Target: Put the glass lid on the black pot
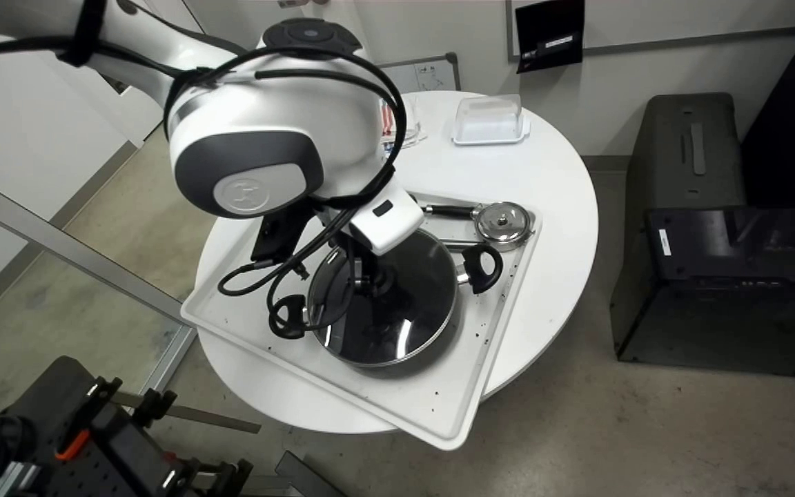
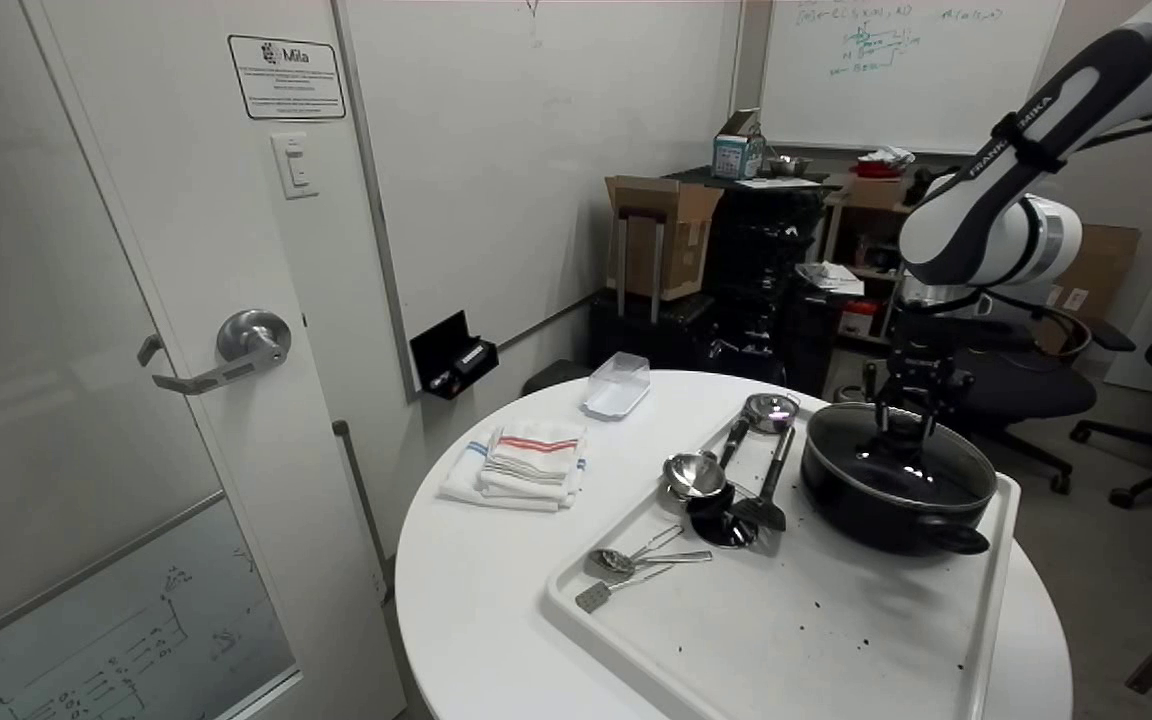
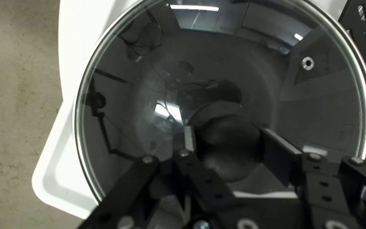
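The lid [image 3: 214,95] is covering the pot [image 2: 871,515], which is standing on the tray [image 2: 776,630], so placing is apparently finishing. The end effector [image 3: 228,136] is straddling the knob [image 3: 230,152] and gripping it. The next move is probably calling for freeing the knob and rising straight up.
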### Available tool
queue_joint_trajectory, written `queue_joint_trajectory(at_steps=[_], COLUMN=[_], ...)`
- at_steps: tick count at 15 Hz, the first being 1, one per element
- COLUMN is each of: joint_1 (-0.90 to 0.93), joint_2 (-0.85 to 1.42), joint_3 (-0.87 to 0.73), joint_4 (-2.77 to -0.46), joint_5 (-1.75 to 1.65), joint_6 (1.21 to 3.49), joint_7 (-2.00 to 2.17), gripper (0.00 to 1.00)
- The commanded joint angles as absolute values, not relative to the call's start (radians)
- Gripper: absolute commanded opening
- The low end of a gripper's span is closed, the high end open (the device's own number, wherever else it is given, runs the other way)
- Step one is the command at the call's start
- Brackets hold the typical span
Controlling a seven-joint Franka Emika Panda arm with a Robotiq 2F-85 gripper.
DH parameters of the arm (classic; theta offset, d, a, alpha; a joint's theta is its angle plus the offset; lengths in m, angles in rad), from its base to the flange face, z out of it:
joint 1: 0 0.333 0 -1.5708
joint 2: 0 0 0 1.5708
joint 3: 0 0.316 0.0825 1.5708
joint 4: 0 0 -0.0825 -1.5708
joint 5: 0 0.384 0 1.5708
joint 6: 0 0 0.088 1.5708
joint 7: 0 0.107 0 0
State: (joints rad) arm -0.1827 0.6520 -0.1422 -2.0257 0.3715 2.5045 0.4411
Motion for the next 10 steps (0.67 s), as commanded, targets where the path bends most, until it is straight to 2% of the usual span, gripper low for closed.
queue_joint_trajectory(at_steps=[1,3,5,6,9,10], joint_1=[-0.179,-0.173,-0.171,-0.170,-0.164,-0.162], joint_2=[0.613,0.614,0.611,0.609,0.594,0.584], joint_3=[-0.134,-0.137,-0.138,-0.138,-0.141,-0.142], joint_4=[-2.082,-2.091,-2.100,-2.104,-2.130,-2.146], joint_5=[0.392,0.384,0.382,0.381,0.373,0.371], joint_6=[2.562,2.582,2.593,2.598,2.612,2.619], joint_7=[0.414,0.416,0.416,0.415,0.408,0.403], gripper=[0.27,0.28,0.76,0.78,0.98,0.99])
